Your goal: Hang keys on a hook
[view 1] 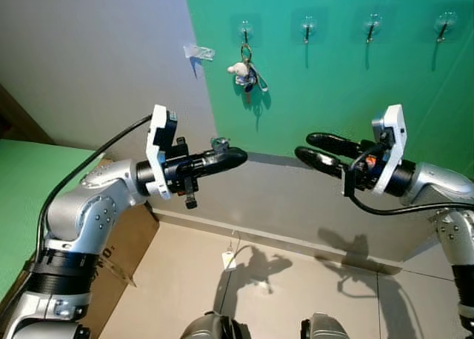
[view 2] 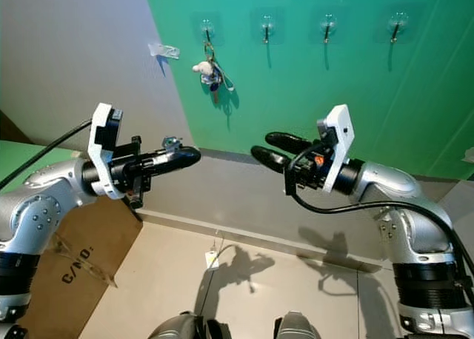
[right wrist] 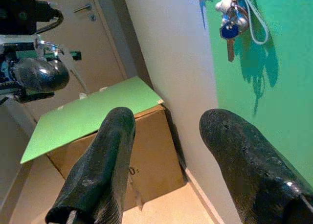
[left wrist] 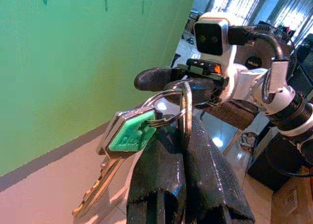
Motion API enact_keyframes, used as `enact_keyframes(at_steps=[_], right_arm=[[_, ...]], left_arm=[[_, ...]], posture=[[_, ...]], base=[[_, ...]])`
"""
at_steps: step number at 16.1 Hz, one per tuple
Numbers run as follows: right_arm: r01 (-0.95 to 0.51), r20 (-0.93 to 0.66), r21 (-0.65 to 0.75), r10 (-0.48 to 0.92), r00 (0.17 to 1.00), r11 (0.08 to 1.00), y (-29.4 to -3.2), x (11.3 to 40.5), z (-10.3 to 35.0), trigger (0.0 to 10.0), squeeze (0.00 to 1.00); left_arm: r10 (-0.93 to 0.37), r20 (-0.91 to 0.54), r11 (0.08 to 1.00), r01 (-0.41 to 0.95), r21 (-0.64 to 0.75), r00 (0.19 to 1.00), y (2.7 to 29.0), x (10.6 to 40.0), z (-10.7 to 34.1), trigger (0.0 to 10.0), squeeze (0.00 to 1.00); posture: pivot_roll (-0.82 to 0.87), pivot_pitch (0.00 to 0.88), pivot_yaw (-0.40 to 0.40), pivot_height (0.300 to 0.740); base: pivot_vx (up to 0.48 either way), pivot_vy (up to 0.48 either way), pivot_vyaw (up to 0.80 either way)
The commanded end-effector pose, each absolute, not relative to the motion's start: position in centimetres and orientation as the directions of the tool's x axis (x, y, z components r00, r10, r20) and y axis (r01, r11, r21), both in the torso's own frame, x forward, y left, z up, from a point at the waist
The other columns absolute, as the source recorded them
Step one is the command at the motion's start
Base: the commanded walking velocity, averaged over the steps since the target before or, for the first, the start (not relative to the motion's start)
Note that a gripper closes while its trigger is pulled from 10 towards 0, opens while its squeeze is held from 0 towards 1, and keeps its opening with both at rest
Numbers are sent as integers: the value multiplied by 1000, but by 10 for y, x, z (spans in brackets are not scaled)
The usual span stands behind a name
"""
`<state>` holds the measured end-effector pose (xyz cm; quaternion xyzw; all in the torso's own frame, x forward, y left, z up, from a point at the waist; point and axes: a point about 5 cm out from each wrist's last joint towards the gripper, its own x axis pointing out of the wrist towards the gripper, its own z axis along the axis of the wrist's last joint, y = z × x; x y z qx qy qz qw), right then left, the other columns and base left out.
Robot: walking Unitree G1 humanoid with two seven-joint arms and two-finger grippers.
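The left gripper (view 1: 231,157) pinched the key ring (left wrist: 171,109), its jaws closed on it; the right gripper (view 1: 315,149) hung wide open. Carrying step: next, lift toward a free hook (view 1: 307,29) above.

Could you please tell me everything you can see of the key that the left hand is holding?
The key has a green plastic head with raised lettering, set in a silver metal frame, and a long silver blade that points down and away from the hand. It hangs on a thin metal ring, which is pinched between the shut black fingers of the left hand. The hand is raised in front of the wall, below and left of the hooks.
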<state>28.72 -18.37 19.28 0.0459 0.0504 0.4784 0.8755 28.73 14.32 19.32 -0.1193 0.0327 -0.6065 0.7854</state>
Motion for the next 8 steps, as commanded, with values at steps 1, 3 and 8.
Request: enact_keyframes(at_steps=[1, 3, 8], right_arm=[[-840, -33, 136, 849, 527, 526, -179, 286, 195, 10000, 0], [-838, -53, 131, 848, 527, 529, -178, 285, 192, 10000, 0], [-837, -59, 129, 846, 529, 532, -179, 284, 193, 10000, 0]], left_arm=[[-967, 70, 230, 955, -185, 247, 143, 289, 199, 0, 0], [-964, -133, 236, 972, -16, 232, 141, 292, 193, 0, 0], [-896, -361, 169, 951, 260, 258, 143, 299, 197, 0, 0]], posture=[[-257, 69, 168, 717], [-258, 71, 169, 717], [-259, 75, 171, 717]], base=[[0, 0, 0], [0, 0, 0], [0, 0, 0]])
